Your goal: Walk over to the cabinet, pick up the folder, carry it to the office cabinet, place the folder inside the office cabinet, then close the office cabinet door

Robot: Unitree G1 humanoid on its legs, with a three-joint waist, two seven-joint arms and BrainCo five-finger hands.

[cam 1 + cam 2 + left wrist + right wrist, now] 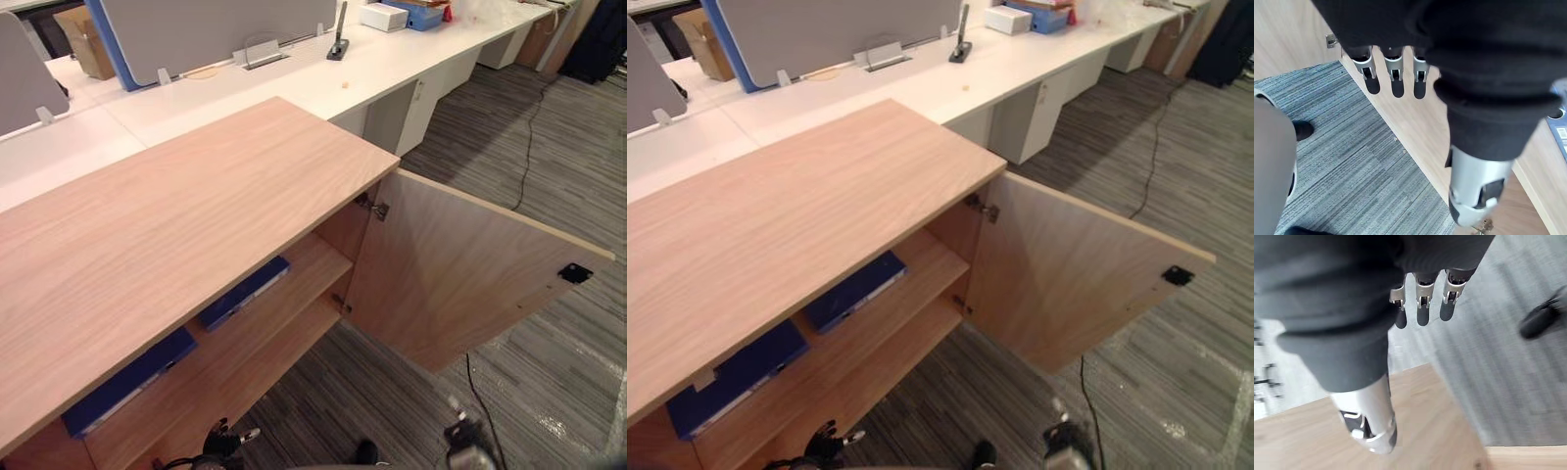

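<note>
I see one blue folder [245,292] lying flat on the upper shelf [306,274] of the office cabinet [176,225], with a second blue folder [127,382] further left on the same shelf. The cabinet door [460,284] stands wide open. My left hand [1393,68] and right hand [1422,298] hang empty, fingers straight.

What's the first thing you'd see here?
A big wooden cabinet with its door swung wide open on the right. Inside, a blue folder and a second folder lie flat on the shelf. The left hand and right hand hang low in front of the cabinet, fingers straight, holding nothing.
</note>
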